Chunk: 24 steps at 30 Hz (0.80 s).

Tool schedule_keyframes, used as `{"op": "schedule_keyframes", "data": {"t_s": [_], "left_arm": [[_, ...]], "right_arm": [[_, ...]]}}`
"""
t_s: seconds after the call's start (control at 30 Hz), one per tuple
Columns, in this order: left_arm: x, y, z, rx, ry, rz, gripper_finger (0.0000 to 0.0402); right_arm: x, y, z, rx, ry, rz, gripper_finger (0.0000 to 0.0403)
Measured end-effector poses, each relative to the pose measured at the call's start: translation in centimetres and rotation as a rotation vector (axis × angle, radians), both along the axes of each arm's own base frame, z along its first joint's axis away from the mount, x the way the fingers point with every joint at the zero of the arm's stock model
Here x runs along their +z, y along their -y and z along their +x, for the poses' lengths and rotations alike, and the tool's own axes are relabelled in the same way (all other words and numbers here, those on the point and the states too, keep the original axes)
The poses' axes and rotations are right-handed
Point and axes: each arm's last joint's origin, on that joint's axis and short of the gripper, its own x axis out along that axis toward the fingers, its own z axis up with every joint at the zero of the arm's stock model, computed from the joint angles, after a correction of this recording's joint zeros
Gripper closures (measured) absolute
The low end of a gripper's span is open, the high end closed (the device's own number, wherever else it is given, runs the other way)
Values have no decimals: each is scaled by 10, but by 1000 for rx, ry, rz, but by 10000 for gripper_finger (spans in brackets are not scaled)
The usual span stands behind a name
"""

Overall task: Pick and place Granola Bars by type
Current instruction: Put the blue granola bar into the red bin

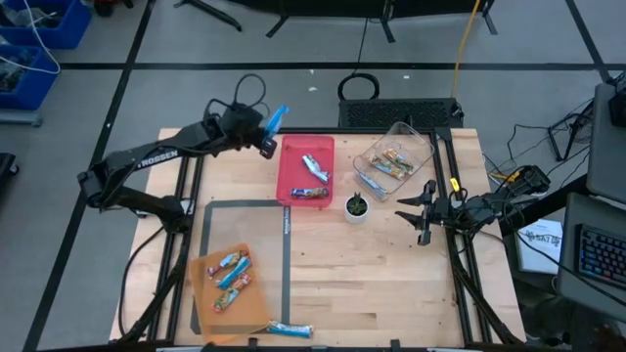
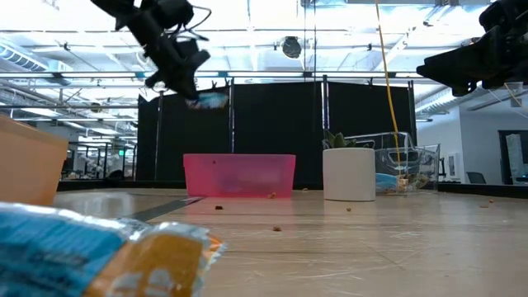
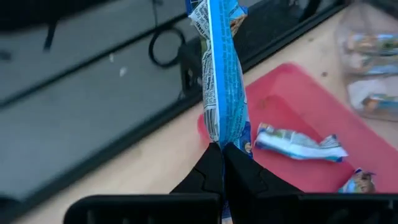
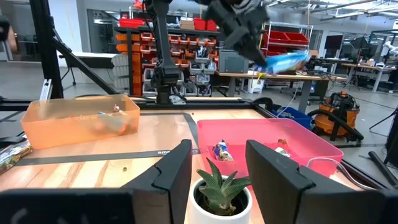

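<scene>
Left gripper (image 1: 268, 135) pinched on one end of a blue granola bar (image 1: 277, 119); the bar juts away from the fingertips, long axis in line with the fingers, held in the air. It hangs just outside the pink tray (image 1: 290, 153), off the tray's far-left corner, so the tray lies toward the table's middle from the bar.

Pink tray: one blue-wrapped bar (image 1: 315, 168) and one darker multicolour bar (image 1: 309, 193) at its near edge.
Clear bin (image 1: 422, 148), far-right part of the table: several tan/gold bars and blue ones.
Orange tray (image 1: 259, 311), near-left corner: about four mixed bars.
One loose bar (image 1: 290, 330) at the table's near edge.

Right gripper (image 1: 423, 209) spread, empty, near the right edge beside the potted plant (image 1: 357, 206). Left arm is nearer the pink tray.
</scene>
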Motion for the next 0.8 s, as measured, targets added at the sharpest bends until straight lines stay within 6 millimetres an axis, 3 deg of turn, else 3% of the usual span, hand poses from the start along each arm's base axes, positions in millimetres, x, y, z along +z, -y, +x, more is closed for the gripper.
{"op": "schedule_keyframes", "data": {"t_s": [0.23, 0.4, 0.53, 0.8], "left_arm": [[37, 0, 7, -202, -37, 165, 398], [52, 1, 13, -378, -57, 240, 398], [53, 4, 15, -502, -79, 272, 398], [33, 8, 23, -658, -201, 201, 398]], "right_arm": [[0, 0, 0, 0, 0, 0, 261], [0, 0, 0, 0, 0, 0, 261], [0, 0, 0, 0, 0, 0, 261], [0, 0, 0, 0, 0, 0, 261]]}}
